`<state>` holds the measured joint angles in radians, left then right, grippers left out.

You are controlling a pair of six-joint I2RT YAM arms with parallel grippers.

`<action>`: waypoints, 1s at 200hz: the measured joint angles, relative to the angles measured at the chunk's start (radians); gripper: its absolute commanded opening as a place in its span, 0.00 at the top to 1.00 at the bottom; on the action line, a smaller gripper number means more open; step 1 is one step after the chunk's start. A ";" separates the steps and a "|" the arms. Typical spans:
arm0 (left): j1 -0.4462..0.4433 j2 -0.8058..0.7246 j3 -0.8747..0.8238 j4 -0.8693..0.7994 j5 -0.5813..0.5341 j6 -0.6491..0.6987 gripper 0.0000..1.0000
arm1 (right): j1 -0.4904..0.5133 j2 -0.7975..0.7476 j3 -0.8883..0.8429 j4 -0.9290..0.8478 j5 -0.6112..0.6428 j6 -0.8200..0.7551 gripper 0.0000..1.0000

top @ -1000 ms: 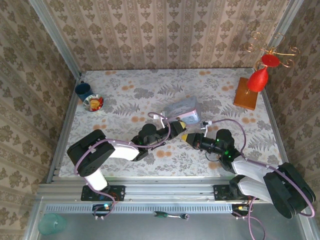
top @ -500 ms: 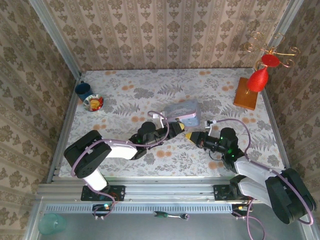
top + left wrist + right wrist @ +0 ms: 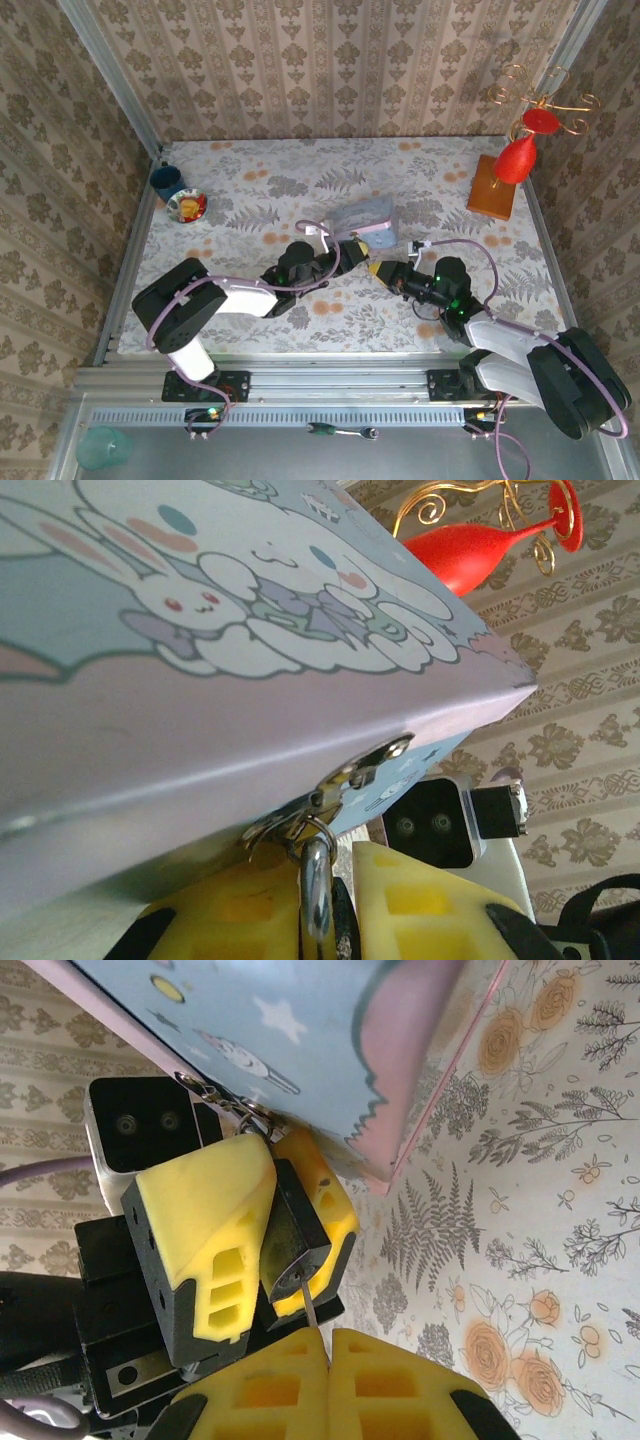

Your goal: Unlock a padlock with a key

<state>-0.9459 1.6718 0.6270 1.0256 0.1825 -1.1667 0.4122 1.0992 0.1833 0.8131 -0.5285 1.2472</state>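
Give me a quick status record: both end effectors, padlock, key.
left end effector: shut on padlock
right end effector: shut on key
shackle: through hasp on tin
key: tip meets padlock face opposite shackle; depth unclear
next: probably seat and turn key

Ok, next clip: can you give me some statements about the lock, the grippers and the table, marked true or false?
1. The left gripper clamps the padlock between its yellow fingers. True.
2. The padlock lies loose on the table. False: its shackle hangs through the hasp of the pastel tin.
3. The right gripper stands wide open. False: it is shut on the key, whose thin shaft meets the padlock's underside.
4. A blue cup stands near the table's far left corner. True.
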 measured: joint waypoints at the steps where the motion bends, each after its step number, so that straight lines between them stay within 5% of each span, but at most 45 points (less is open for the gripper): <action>1: 0.000 0.001 0.001 0.000 -0.001 0.000 1.00 | 0.000 0.000 0.000 0.001 0.001 0.002 1.00; 200: -0.001 0.026 -0.053 0.093 -0.011 -0.051 1.00 | 0.037 -0.010 -0.017 -0.004 0.079 0.064 1.00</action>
<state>-0.9470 1.6978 0.5735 1.1191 0.1719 -1.2175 0.4496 1.0897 0.1661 0.8093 -0.4496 1.3113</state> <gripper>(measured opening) 0.158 0.066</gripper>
